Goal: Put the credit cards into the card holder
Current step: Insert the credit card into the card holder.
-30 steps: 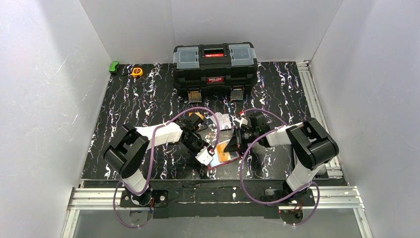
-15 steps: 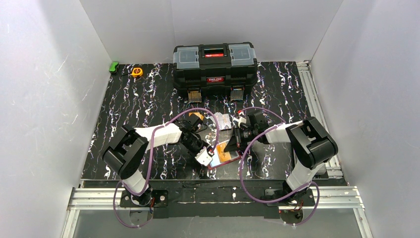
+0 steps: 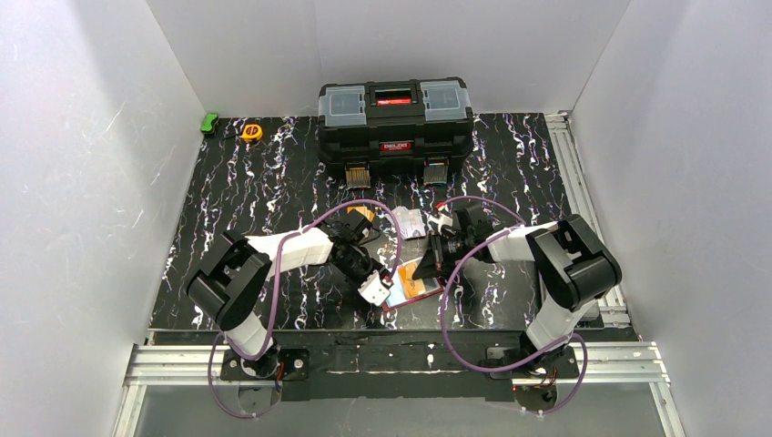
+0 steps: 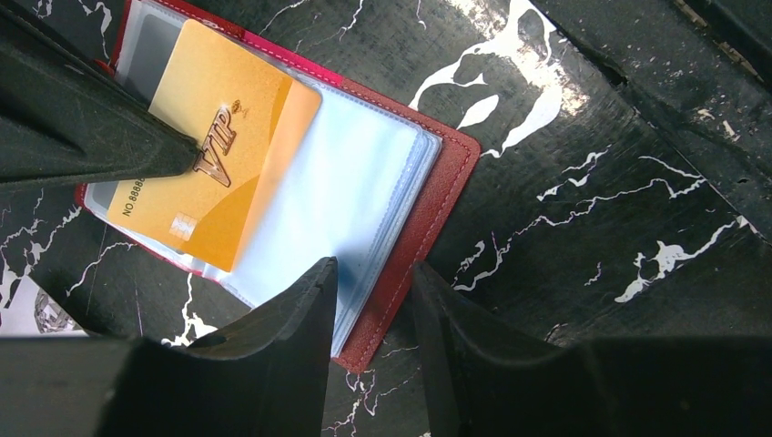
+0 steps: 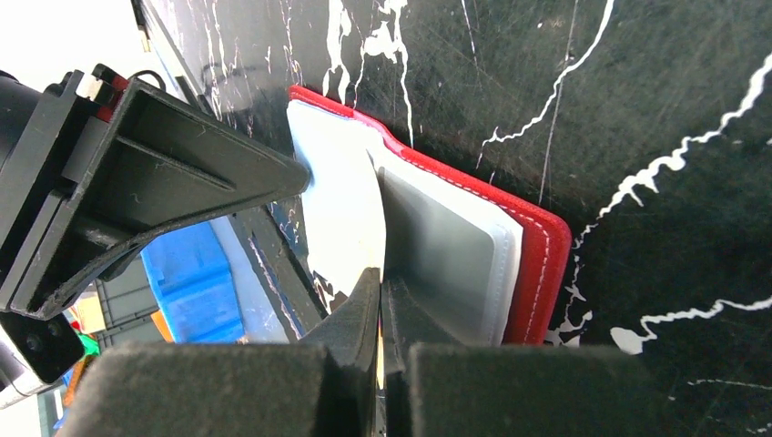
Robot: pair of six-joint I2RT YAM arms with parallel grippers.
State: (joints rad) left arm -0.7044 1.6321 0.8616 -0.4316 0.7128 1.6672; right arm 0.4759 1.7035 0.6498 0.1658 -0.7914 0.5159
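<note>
The red card holder (image 3: 417,292) lies open on the table between my arms, clear pockets up (image 4: 437,187). An orange card printed VIP (image 4: 218,168) lies slanted on its left page, one end inside a pocket. My right gripper (image 3: 426,269) is shut on that card, which shows edge-on between its fingers (image 5: 380,278) over the holder's pockets (image 5: 537,264). My left gripper (image 4: 373,266) stands with its jaws a narrow gap apart over the holder's red near edge, one finger on the pockets. More cards, whitish (image 3: 411,220) and orange (image 3: 362,214), lie behind the grippers.
A big black toolbox (image 3: 395,123) stands at the back middle. A yellow tape measure (image 3: 251,132) and a green object (image 3: 210,122) sit at the back left. Purple cables loop over both arms. White walls close three sides.
My right wrist has edged slightly left toward the holder with the card. The left arm and the holder have stayed put.
</note>
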